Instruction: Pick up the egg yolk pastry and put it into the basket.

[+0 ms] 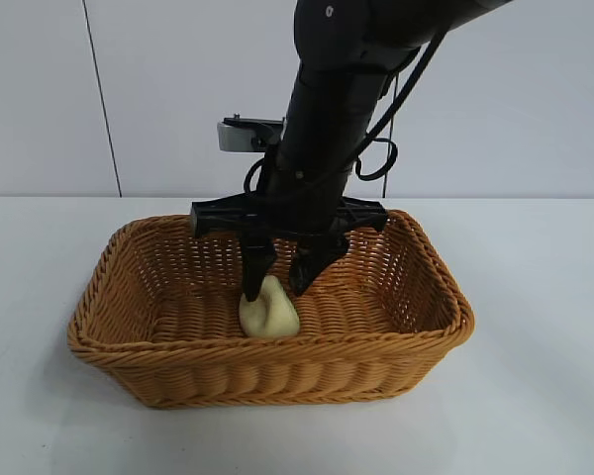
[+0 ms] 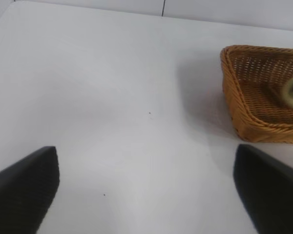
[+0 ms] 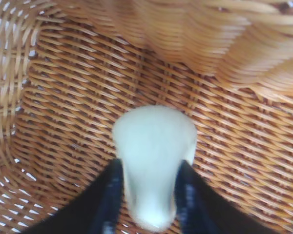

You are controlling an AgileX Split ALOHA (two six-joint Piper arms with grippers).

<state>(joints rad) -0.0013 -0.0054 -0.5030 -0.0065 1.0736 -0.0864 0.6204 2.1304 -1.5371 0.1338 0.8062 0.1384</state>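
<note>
The egg yolk pastry (image 1: 268, 311), a pale yellow-cream lump, sits low inside the golden-brown wicker basket (image 1: 267, 348), touching its floor. My right gripper (image 1: 274, 293) reaches down into the basket from above. In the right wrist view its black fingers (image 3: 110, 195) press against both sides of the pastry (image 3: 154, 146), which narrows between them. My left gripper (image 2: 145, 156) is wide open and empty over bare table, away from the basket (image 2: 234, 97); it is out of the exterior view. The pastry (image 2: 288, 95) shows faintly there.
The basket stands mid-table on a white tabletop (image 1: 535, 327), with a white wall behind. The basket's sloping woven walls (image 3: 224, 44) stand well clear of the right gripper on its left and right. A small grey device (image 1: 246, 134) sits behind the right arm.
</note>
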